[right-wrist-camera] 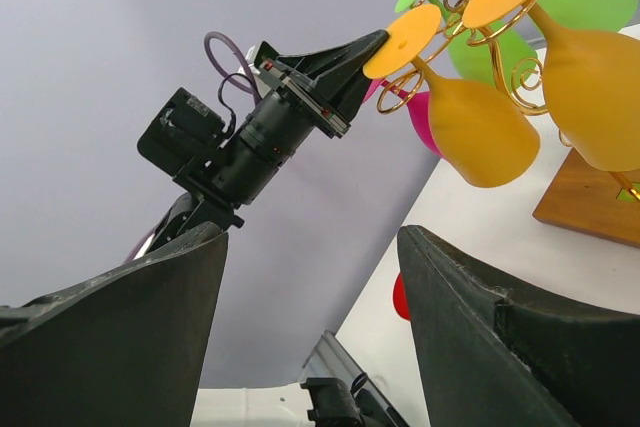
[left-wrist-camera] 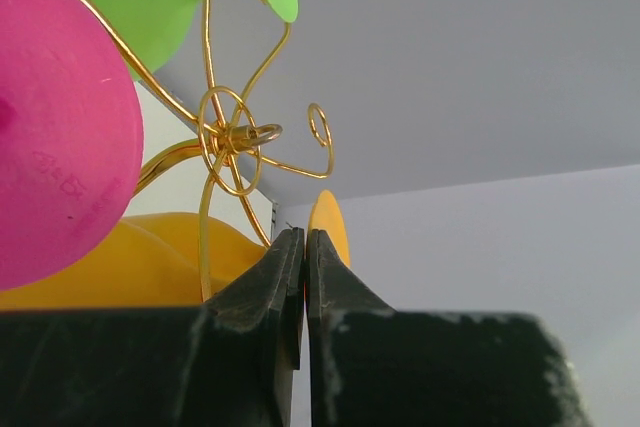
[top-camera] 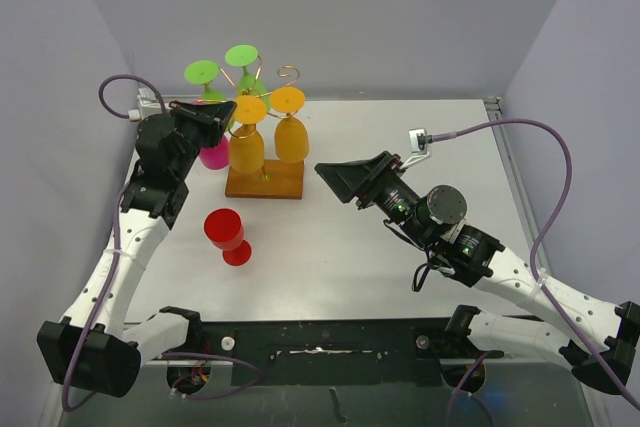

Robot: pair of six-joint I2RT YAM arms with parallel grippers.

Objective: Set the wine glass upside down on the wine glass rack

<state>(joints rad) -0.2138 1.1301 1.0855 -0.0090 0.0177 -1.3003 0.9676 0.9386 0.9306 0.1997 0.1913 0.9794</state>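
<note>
Fingers pressed together, the left gripper (top-camera: pixel 230 114) is holding the orange glass foot (top-camera: pixel 249 108) by its edge, upper left; it needs gentleness. The right gripper (top-camera: pixel 336 180) is gaping wide.

1. The wine glass rack (top-camera: pixel 268 183) has a brown wooden base with a smooth, faintly satin face. Its arms are thin gold wire (left-wrist-camera: pixel 230 137), polished metal that glints.
2. The orange glasses (top-camera: pixel 248 150), green glasses (top-camera: pixel 203 72), pink glass (left-wrist-camera: pixel 60 147) and red glass (top-camera: pixel 227 231) look like opaque plastic, smooth with a soft sheen. The pink one carries faint raised marks and fine scuffs.
3. The left gripper (left-wrist-camera: pixel 304 247) and right gripper (right-wrist-camera: pixel 310 247) are matt black plastic, slightly grainy, with pale wear along the edges.
4. The table (top-camera: pixel 340 262) is white, smooth and matt.
5. The left arm (top-camera: pixel 118 269) has a glossy white plastic shell.
6. The cable (top-camera: pixel 545 142) has a smooth purple sheath.
</note>
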